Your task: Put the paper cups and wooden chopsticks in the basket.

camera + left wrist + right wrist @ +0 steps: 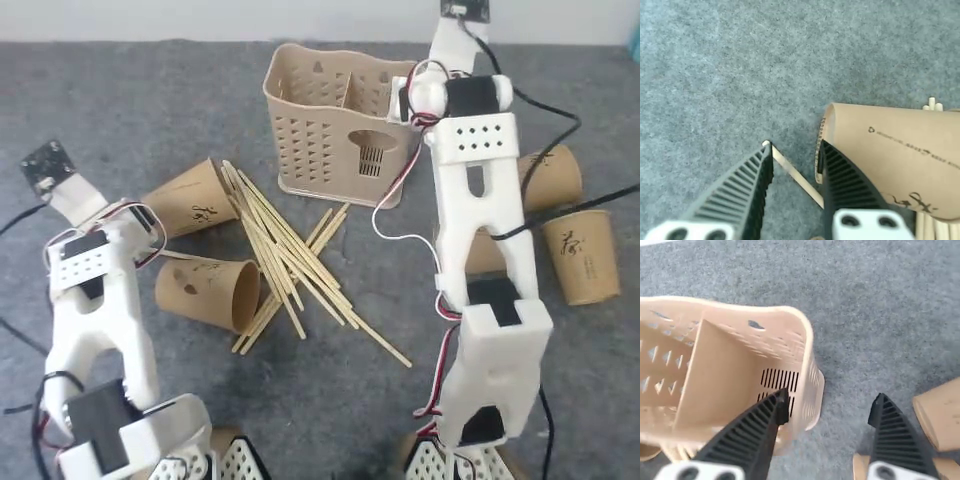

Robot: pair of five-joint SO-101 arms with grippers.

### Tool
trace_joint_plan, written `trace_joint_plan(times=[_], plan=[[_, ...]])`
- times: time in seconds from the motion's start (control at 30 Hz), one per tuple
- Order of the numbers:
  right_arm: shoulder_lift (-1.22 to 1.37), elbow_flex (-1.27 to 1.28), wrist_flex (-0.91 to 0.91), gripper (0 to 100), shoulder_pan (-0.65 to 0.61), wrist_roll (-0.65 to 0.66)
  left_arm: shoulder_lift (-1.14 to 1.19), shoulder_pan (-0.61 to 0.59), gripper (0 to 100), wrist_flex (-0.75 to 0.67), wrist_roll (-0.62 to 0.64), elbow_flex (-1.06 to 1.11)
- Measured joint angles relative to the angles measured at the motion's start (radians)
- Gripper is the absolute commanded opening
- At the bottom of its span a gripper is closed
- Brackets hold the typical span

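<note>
The beige slotted basket (335, 120) stands at the back of the grey mat. Wooden chopsticks (290, 255) lie in a loose pile in front of it. Two paper cups lie on their sides at the left, one (190, 200) farther back and one (210, 290) nearer. My left gripper (792, 155) is open low over the mat; one finger (840, 175) rests against the end of a cup (890, 150), and a thin pale stick (795, 172) lies between the fingers. My right gripper (832, 407) is open and empty above the basket's (740, 365) right end.
More paper cups lie on the right: one (552, 175) at the back, one (583, 255) nearer, and one (485, 250) partly under the right arm. Cables trail from both arms. Bare mat lies behind the left cups and in front of the chopsticks.
</note>
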Motion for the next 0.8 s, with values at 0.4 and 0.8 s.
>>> trace_joint_plan(times=[0.4,0.8], plan=[[-0.181,0.002,0.325,26.6,-0.005,0.002,0.0,0.0,14,0.0,0.0,0.0],[-0.282,0.44,0.313,26.6,0.017,0.061,0.0,0.0,14,0.0,0.0,0.0]])
